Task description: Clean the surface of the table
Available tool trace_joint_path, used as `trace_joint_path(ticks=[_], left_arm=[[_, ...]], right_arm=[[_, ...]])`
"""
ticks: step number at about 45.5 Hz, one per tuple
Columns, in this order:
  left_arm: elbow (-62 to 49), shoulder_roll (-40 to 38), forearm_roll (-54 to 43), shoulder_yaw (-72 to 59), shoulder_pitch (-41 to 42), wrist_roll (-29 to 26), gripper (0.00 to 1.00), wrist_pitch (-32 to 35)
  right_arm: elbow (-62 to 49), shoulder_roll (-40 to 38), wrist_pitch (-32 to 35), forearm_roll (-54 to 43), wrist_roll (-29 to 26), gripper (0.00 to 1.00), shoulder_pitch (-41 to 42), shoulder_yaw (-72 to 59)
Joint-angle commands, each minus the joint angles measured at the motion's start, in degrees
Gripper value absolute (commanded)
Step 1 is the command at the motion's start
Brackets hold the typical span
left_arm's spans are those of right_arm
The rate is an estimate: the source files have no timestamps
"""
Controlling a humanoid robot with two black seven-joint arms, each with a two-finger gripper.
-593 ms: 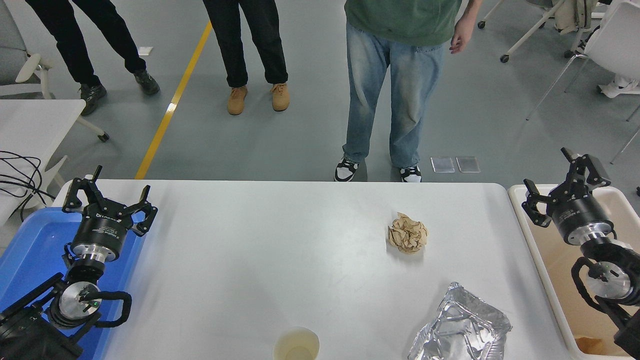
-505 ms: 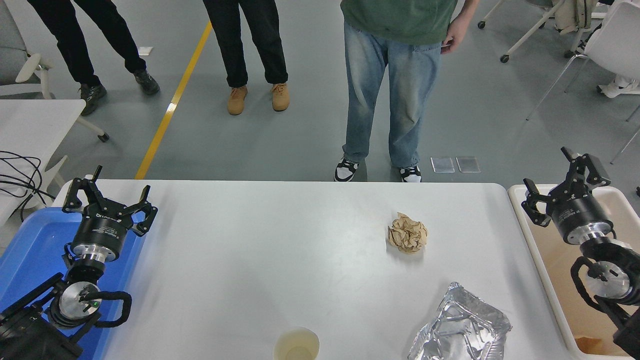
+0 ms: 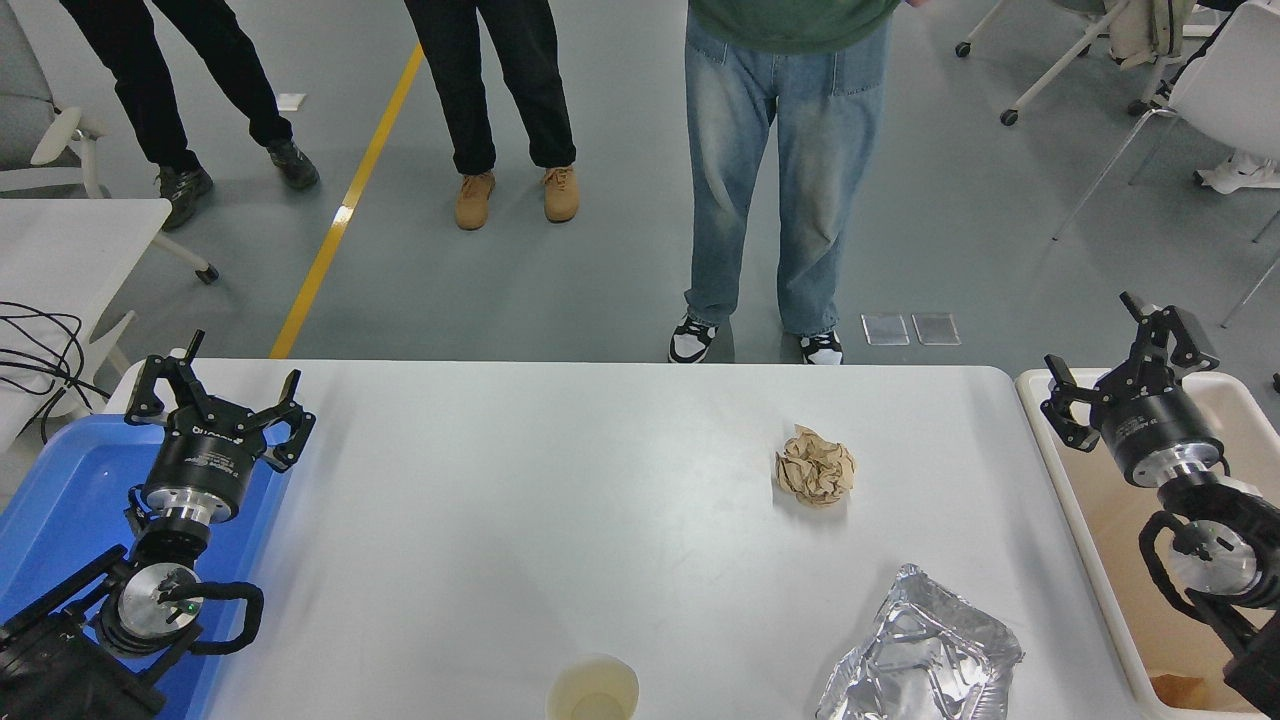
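On the white table surface [image 3: 560, 500] we are seeing three pieces of litter: a crumpled brown paper ball [image 3: 815, 467] toward the right edge, a foil wrapper [image 3: 925, 655] at the near right corner, a paper cup [image 3: 593, 690] on the near edge. Our right gripper [image 3: 1125, 365], spread wide and holding nothing, is hovering over the beige bin [image 3: 1050, 440]; it has barely shifted since a moment ago, so clearing is still pending. Our left gripper [image 3: 215, 400], fingers likewise apart, is resting parked over the blue tray [image 3: 60, 500].

Bright, even light; sharp, soft shadows.
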Motion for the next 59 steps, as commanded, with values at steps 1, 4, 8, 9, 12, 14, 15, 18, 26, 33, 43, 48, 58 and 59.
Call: trace_joint_path(ticks=[1,4,8,9,12,14,15,18,26,33,43,48,58,59], left_arm=[[0.0,0.0,0.0,0.0,0.0,0.0,0.99,0.0],[0.0,0.0,0.0,0.0,0.0,0.0,0.99,0.0],[0.0,0.0,0.0,0.0,0.0,0.0,0.99,0.0],[0.0,-0.1,0.0,0.0,0.0,0.0,0.99,0.0],[0.0,0.0,0.0,0.0,0.0,0.0,0.99,0.0],[0.0,0.0,0.0,0.0,0.0,0.0,0.99,0.0],[0.0,-0.1,0.0,0.0,0.0,0.0,0.99,0.0],[0.0,0.0,0.0,0.0,0.0,0.0,0.99,0.0],[0.0,0.0,0.0,0.0,0.0,0.0,0.99,0.0],[0.0,-0.1,0.0,0.0,0.0,0.0,0.99,0.0],[0.0,0.0,0.0,0.0,0.0,0.0,0.99,0.0],[0.0,0.0,0.0,0.0,0.0,0.0,0.99,0.0],[0.0,0.0,0.0,0.0,0.0,0.0,0.99,0.0],[0.0,0.0,0.0,0.0,0.0,0.0,0.99,0.0]], right_arm=[[0.0,0.0,0.0,0.0,0.0,1.00,0.1,-0.3],[0.0,-0.1,0.0,0.0,-0.1,1.00,0.2,-0.5],[0.0,-0.1,-0.2,0.0,0.0,1.00,0.1,-0.2],[0.0,-0.1,-0.2,0.0,-0.1,1.00,0.1,-0.3],[0.0,-0.1,-0.2,0.0,-0.1,1.00,0.1,-0.2],[0.0,-0.1,-0.1,0.0,-0.1,1.00,0.1,-0.3],[0.0,-0.1,-0.1,0.0,-0.1,1.00,0.1,-0.2],[0.2,-0.2,0.0,0.0,-0.4,1.00,0.1,-0.3],[0.4,-0.2,0.0,0.0,-0.6,1.00,0.0,-0.6],[0.4,-0.2,0.0,0.1,-0.6,1.00,0.0,-0.7],[1.0,-1.3,0.1,0.0,-2.4,1.00,0.6,-1.8],[2.1,-3.2,0.1,0.0,-5.3,1.00,1.8,-2.0],[2.8,-4.6,0.3,0.0,-10.7,1.00,3.2,-2.0],[3.0,-4.6,0.4,0.0,-11.4,1.00,3.2,-1.9]])
